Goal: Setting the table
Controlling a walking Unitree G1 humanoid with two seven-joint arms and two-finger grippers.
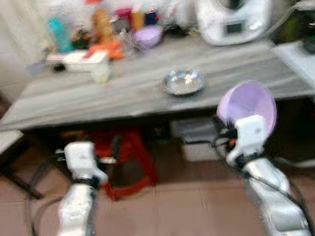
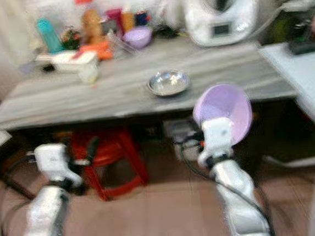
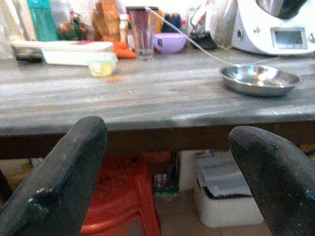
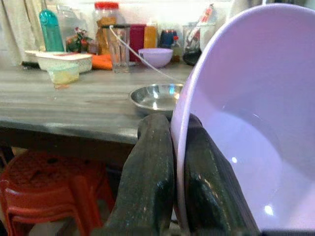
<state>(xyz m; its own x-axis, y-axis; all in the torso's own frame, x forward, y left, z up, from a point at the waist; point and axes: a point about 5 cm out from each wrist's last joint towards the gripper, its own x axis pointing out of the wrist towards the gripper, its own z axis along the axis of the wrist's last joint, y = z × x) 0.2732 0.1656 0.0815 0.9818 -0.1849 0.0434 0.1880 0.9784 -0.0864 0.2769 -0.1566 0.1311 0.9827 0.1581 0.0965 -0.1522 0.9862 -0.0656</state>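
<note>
Right wrist view puts us closest to the work: our right gripper point(image 4: 177, 167) has its two black fingers pressed onto the rim of the lilac bowl point(image 4: 246, 123), one finger on the outside and one on the inside, so the bowl rides tilted on edge in front of the arm. From the head cameras we see that bowl point(image 1: 246, 103) carried low, just short of the near edge of the grey table point(image 1: 117, 94) and not yet over it. We judge that we are in the carrying step, bringing a bowl to be set down. On the tabletop sits a steel dish point(image 1: 183, 82), with a second lilac bowl point(image 1: 148, 37) far back among bottles and jars, and a white kitchen machine point(image 1: 235, 9) at the rear. Our left gripper point(image 3: 167, 182) hangs with its fingers spread wide, holding nothing, facing the table edge above a red stool point(image 1: 125, 154). Next we would need to lift the bowl over the edge, level it, and find bare wood beside the steel dish
</note>
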